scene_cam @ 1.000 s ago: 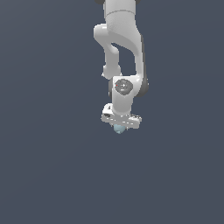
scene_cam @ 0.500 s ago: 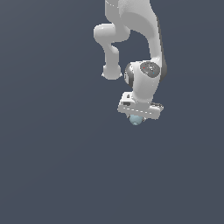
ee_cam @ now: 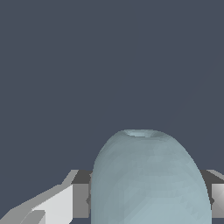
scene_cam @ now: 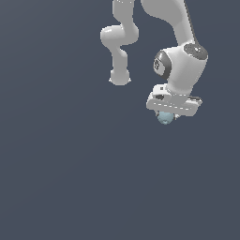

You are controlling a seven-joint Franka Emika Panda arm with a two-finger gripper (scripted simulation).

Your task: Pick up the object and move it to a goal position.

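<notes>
I have the end effector [scene_cam: 165, 117] closed on the ball [scene_cam: 165, 118], which sits pinched just under the crossbar, and being smooth, round and likely light, it could roll out unless the grip stays across its middle.

White robot arm [scene_cam: 180, 51] swung toward exterior view's right: wrist, earlier below bent elbow link [scene_cam: 119, 40], now well off to that link's right and slightly higher. Claw [scene_cam: 165, 116] travelled with it, crossbar now tilted, its right end lower. Small pale blue-grey smooth ball [scene_cam: 165, 118] carried along, moved from below elbow link to well right of it. Upper arm segment leans further right than a second ago.
</notes>
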